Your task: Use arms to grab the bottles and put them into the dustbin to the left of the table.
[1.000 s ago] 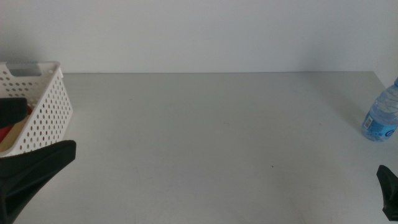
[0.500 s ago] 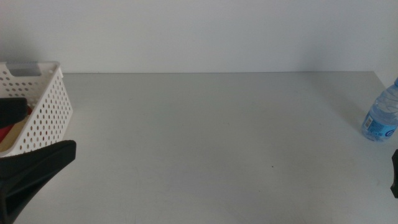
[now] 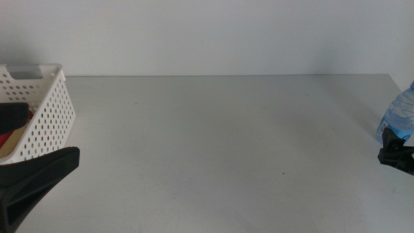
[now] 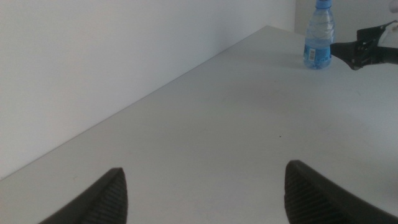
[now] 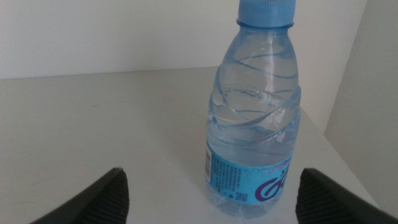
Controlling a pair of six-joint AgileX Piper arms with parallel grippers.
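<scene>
At the tabletop's (image 3: 220, 136) far right edge, the right claw (image 3: 396, 154) has risen from the bottom corner to just before the upright water bottle (image 3: 400, 118), jaws wide, not gripping. Left claw (image 3: 26, 162) waits wide by the white dustbin (image 3: 48, 113), which holds something red (image 3: 8, 137).

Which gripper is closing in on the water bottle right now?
The right gripper, open at the table's right edge, with the upright water bottle just ahead of its jaws. The left gripper waits open beside the dustbin.
</scene>
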